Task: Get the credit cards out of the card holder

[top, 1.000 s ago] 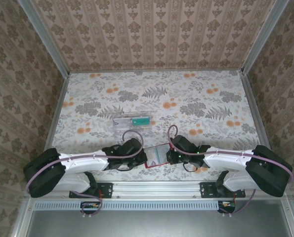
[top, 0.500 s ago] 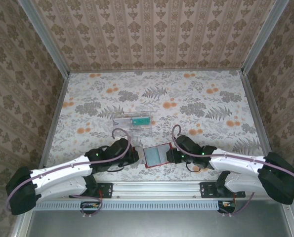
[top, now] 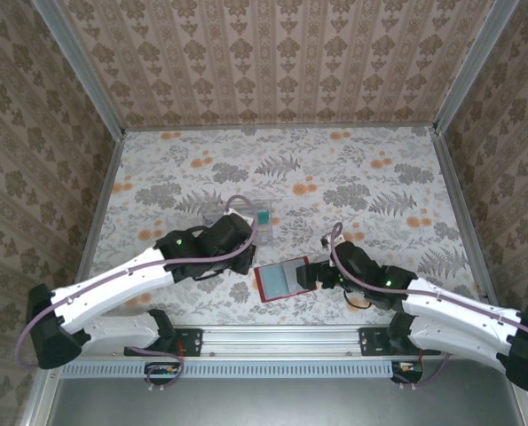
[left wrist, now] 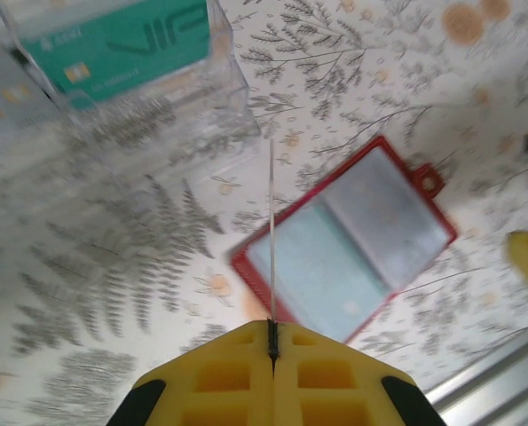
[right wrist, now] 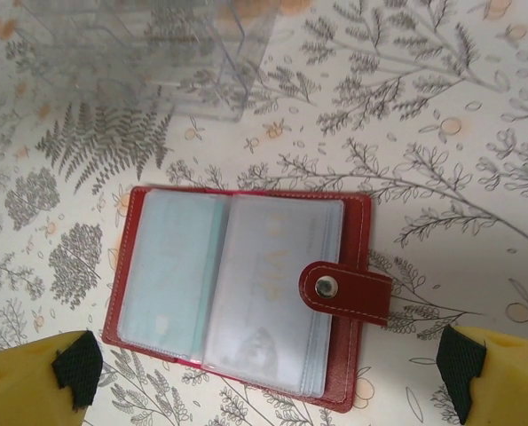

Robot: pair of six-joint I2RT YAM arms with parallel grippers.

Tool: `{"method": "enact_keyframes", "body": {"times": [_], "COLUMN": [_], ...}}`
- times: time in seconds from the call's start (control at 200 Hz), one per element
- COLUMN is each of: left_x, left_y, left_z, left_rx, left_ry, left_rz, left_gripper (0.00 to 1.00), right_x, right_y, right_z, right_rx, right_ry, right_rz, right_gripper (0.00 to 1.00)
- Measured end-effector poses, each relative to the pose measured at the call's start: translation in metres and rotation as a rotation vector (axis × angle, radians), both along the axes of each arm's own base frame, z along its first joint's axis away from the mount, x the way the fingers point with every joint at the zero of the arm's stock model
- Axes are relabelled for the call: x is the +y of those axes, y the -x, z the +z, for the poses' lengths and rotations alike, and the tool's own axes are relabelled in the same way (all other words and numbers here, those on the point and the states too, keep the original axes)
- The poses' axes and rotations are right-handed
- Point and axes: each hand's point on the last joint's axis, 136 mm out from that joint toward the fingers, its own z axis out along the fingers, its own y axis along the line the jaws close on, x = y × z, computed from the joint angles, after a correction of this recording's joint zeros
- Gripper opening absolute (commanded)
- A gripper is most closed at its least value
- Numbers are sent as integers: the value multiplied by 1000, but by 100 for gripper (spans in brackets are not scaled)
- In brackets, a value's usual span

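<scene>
Illumination is bright and even with faint shadows; the left wrist view is blurred, smearing the card holder (left wrist: 343,257) and, apparently, the clear tray (left wrist: 130,98).

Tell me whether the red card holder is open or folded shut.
Open: the card holder lies spread flat, both pocket pages facing up, its snap tab unfastened.

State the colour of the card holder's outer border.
Red; the card holder shows best in the right wrist view.
</scene>
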Motion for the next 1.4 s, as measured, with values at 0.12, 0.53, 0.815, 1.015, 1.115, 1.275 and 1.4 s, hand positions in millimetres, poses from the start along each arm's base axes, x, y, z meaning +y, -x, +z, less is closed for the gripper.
{"method": "enact_keyframes", "body": {"times": [0.12, 0.53, 0.815, 1.015, 1.115, 1.275, 1.4], "left_x": [0, 33, 67, 78, 77, 76, 77], "left_y": [-15, -45, -61, -73, -81, -90, -95], "left_z": [8, 10, 0, -6, -12, -25, -28], "left_rx": [-83, -358, -418, -453, -446, -424, -432], "left_ry": [-152, -629, -830, -869, -887, -908, -906], "left_rz": [-95, -470, -636, -706, -737, -775, -778], "left_gripper": [0, 0, 0, 0, 0, 0, 0], "right_x": [-5, -16, -20, -21, -21, -22, -22], "right_y": [-2, -3, -4, -5, -7, -8, -8], "right_z": [12, 12, 4, 3, 4, 3, 3], "right_rx": [-43, -74, -74, -71, -72, -69, -66], "right_ry": [-18, -13, 2, -11, -16, -26, -29], "right_rz": [-16, -39, -43, -44, -50, -53, -52], "right_gripper": [100, 100, 100, 100, 100, 100, 100]}}
